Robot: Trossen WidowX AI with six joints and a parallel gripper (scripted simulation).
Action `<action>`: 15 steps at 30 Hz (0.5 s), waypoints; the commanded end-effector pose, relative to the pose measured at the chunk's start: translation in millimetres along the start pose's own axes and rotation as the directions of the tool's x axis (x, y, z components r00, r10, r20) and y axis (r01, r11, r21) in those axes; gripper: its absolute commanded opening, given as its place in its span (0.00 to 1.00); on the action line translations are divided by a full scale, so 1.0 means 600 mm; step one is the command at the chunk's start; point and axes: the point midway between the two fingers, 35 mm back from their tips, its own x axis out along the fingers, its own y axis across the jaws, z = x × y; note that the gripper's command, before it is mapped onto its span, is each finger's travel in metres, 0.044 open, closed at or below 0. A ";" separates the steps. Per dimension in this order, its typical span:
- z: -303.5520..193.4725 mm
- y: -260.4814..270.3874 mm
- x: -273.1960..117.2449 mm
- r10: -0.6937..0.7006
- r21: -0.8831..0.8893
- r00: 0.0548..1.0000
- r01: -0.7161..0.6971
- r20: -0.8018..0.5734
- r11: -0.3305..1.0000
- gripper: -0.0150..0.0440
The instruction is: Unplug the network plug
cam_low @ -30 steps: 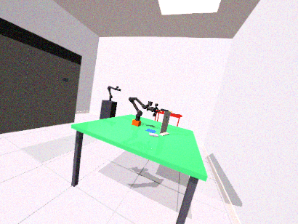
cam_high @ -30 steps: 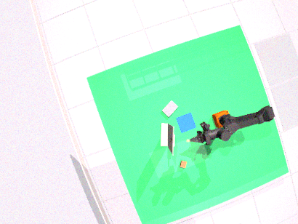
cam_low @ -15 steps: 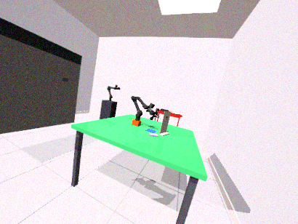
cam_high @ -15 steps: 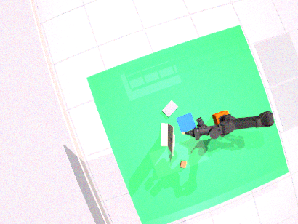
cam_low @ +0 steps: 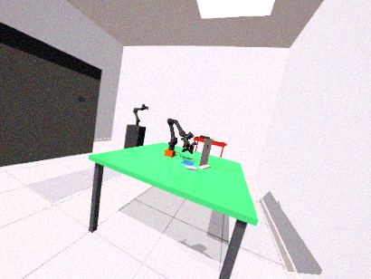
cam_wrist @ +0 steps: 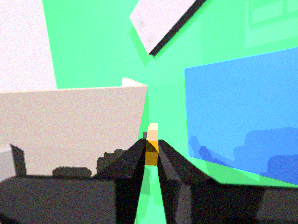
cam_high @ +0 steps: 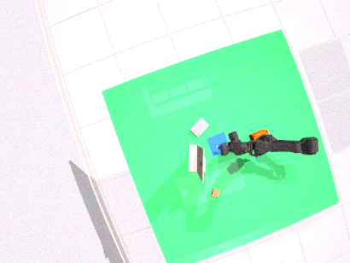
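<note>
My gripper (cam_high: pixel 218 149) (cam_low: pixel 188 149) (cam_wrist: pixel 151 144) is shut on the small yellow network plug (cam_wrist: pixel 152 132), whose pale tip sticks out past the fingertips. The plug is out of the socket and held above the table. The upright beige panel (cam_high: pixel 196 158) (cam_low: pixel 206 152) (cam_wrist: pixel 70 122) stands just to the left of the fingers in the wrist view, and its socket is not visible. The blue marked square (cam_high: pixel 215 141) (cam_low: pixel 187 162) (cam_wrist: pixel 240 112) lies on the green table (cam_high: pixel 265 85) (cam_low: pixel 136 163), and the gripper hovers at its edge nearest the panel.
A flat white tile (cam_high: pixel 200 127) (cam_low: pixel 191 168) (cam_wrist: pixel 160 20) lies beyond the square. A small brown block (cam_high: pixel 215 193) sits in front of the panel. The arm's orange base (cam_high: pixel 258 134) (cam_low: pixel 169 153) is behind the gripper. A red rack (cam_low: pixel 213 144) and a second arm on a pedestal (cam_low: pixel 135 131) stand off the table.
</note>
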 end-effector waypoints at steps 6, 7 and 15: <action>0.016 -0.047 0.010 -0.160 0.041 0.987 0.160 -0.013 0.986 0.25; 0.016 -0.047 0.010 -0.160 0.041 0.987 0.160 -0.013 0.986 0.25; 0.016 -0.053 0.020 -0.160 0.041 0.987 0.160 -0.013 0.986 0.25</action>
